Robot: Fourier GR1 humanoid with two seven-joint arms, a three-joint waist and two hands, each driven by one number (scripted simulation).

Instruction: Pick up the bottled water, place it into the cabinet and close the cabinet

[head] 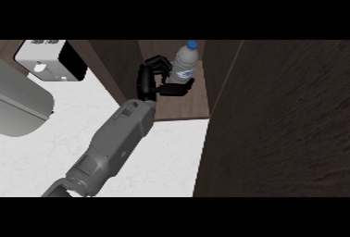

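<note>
Nearest, a grey forearm point(113, 143) rises from the lower left across the white worktop point(41, 152). Farther in, its black hand point(152, 78) reaches inside the open cabinet point(184, 104), fingers point(179, 88) curled round the upright bottled water point(183, 62), standing on the cabinet shelf, blue cap farthest.

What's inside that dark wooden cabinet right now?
Inside the dark wooden cabinet stands a clear plastic water bottle with a blue cap, upright, with the robot's black hand around its lower part. The open cabinet door stands at the compartment's right side.
</note>
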